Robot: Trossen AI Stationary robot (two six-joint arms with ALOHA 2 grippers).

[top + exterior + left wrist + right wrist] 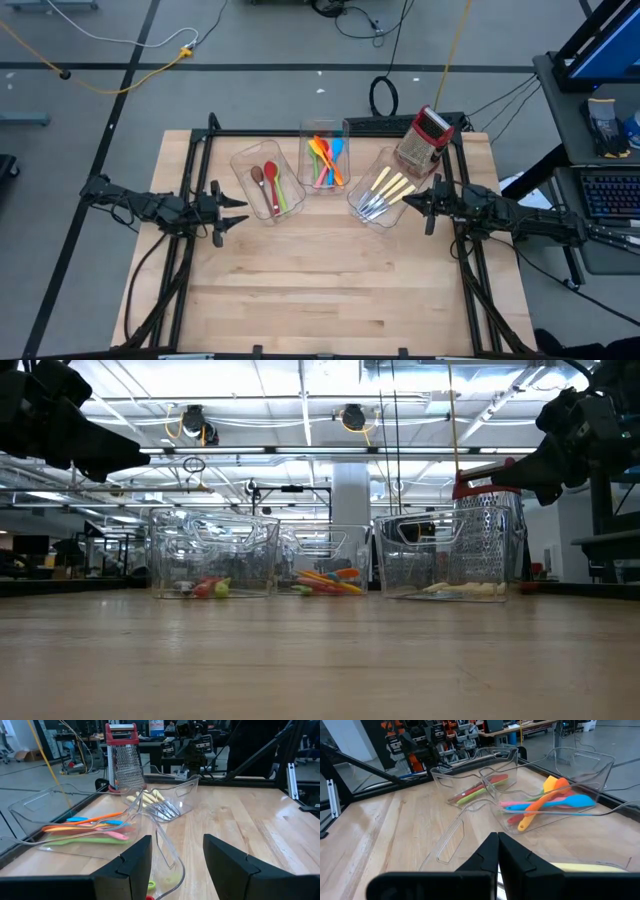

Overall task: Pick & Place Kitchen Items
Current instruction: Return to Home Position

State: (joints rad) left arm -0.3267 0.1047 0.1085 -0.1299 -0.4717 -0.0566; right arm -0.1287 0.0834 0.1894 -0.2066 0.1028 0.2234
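Three clear bins stand side by side at the table's far middle. The left bin holds red, brown and green spoons [268, 183]. The middle bin holds orange, blue, pink and green spatulas [326, 160]. The right bin holds cream-handled metal cutlery [385, 190]. My left gripper [240, 212] is open and empty above the table, just left of the spoon bin. My right gripper [408, 203] is shut and empty, just right of the cutlery bin. Its closed fingers [490, 852] point toward the bins. The left wrist view shows the spatulas [90, 827] and the cutlery [155, 802].
A red-and-silver box grater [425, 140] stands upright behind the cutlery bin at the table's far right. A black frame [205, 135] runs along the table's left, far and right sides. Bare wood [330, 280] stretches from the bins to the near edge.
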